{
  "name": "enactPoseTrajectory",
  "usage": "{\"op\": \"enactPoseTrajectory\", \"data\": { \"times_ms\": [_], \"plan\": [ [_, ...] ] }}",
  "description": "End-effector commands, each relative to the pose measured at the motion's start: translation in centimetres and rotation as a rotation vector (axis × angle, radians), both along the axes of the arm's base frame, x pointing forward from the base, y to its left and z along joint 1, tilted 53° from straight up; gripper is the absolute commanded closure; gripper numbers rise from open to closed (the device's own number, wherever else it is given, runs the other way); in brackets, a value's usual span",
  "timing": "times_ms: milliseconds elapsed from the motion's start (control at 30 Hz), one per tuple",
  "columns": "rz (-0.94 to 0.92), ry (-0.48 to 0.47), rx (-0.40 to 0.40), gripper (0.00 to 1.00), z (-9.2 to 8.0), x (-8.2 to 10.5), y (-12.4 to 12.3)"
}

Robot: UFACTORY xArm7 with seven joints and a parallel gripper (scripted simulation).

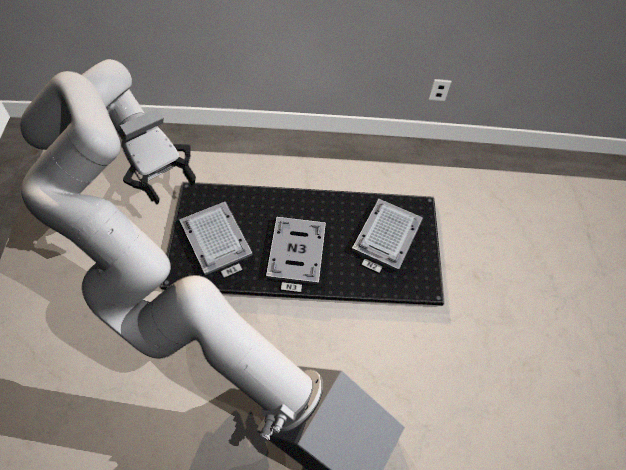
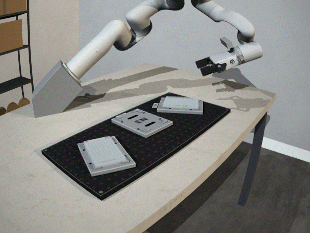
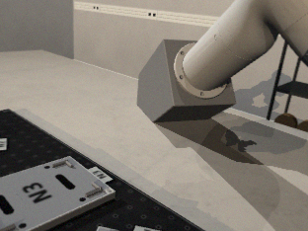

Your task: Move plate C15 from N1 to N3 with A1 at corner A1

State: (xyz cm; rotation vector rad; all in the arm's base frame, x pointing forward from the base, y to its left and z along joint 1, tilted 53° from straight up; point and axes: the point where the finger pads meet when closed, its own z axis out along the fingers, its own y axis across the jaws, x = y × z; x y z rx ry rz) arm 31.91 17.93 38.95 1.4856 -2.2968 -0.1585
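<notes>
Plate C15 [image 1: 214,234] is a white well plate lying on nest N1 at the left of the black deck; it also shows in the exterior view [image 2: 180,102] at the far end. Nest N3 [image 1: 296,248] is an empty grey plate with corner locators in the middle of the deck, seen also in the exterior view [image 2: 141,122] and in the wrist view [image 3: 41,194]. Plate C51 [image 1: 387,232] lies on nest N2 at the right and shows near the front in the exterior view [image 2: 105,153]. My gripper [image 1: 169,184] [image 2: 205,66] is open and empty, high above the deck's far left corner.
The black perforated deck [image 1: 308,242] lies on a beige table. The arm's grey base block [image 1: 343,424] stands at the table's front, also in the wrist view [image 3: 180,81]. Small name signs sit by each nest [image 1: 291,286]. A shelf with boxes [image 2: 13,45] stands beyond the table.
</notes>
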Motion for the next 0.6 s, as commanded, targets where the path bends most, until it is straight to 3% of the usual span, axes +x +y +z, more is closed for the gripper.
{"op": "enactPoseTrajectory", "data": {
  "times_ms": [0,567],
  "plan": [
    [-0.003,-0.004,0.001,0.00,0.14,0.06,-0.10],
    [0.023,-0.005,0.022,0.00,-0.15,-0.01,-0.17]
  ]
}}
